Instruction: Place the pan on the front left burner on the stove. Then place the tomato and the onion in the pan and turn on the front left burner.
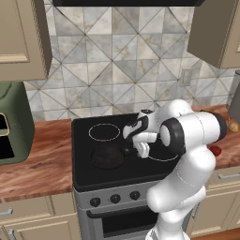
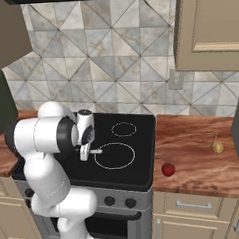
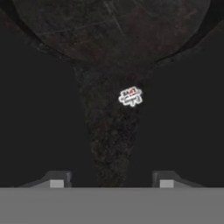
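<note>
1. On the stove [image 1: 84,176], front left burner: pan [image 1: 107,157], handle toward the arm.
2. Above the handle [image 3: 111,131]: gripper [image 3: 111,183], jaws spread, pinching nothing; lifting straight up should avoid nudging the pan.
3. On the right worktop [image 2: 194,159]: tomato [image 2: 168,169], then onion [image 2: 217,146], well apart, both awaiting pickup.

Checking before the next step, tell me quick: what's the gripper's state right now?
Gripper: open, fingertips apart on either side of the pan handle, holding nothing.

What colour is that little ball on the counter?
Bright red: the tomato, clearest in the right base view.
</note>
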You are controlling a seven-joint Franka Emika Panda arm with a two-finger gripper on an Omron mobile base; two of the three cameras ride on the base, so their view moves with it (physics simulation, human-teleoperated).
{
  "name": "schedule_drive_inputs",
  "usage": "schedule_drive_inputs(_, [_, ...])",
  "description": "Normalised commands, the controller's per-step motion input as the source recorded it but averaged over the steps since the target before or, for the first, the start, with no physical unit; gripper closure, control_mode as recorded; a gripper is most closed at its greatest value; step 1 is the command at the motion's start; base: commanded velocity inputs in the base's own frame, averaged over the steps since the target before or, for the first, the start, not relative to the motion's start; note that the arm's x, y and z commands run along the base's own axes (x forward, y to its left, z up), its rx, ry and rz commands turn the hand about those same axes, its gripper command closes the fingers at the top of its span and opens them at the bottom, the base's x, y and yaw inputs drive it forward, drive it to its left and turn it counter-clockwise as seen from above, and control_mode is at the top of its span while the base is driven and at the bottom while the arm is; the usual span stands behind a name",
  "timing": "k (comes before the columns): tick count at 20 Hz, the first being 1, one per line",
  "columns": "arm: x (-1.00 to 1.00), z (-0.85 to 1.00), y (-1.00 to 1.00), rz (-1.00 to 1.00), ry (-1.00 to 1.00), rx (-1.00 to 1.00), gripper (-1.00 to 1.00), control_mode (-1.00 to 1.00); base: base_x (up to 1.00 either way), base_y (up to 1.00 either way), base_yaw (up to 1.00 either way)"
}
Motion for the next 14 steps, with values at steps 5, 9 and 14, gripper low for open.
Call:
schedule_drive_inputs(5, [0.00,0.37,0.00,-0.01,-0.05,-0.07,-1.00,-1.00,0.00,0.00,0.00])
schedule_drive_inputs(9, [-0.07,0.59,-0.01,-0.05,0.00,-0.01,-1.00,-1.00,0.00,0.00,0.00])
schedule_drive_inputs(14, [-0.41,0.49,-0.17,-0.10,0.04,0.00,-1.00,-1.00,0.00,0.00,0.00])
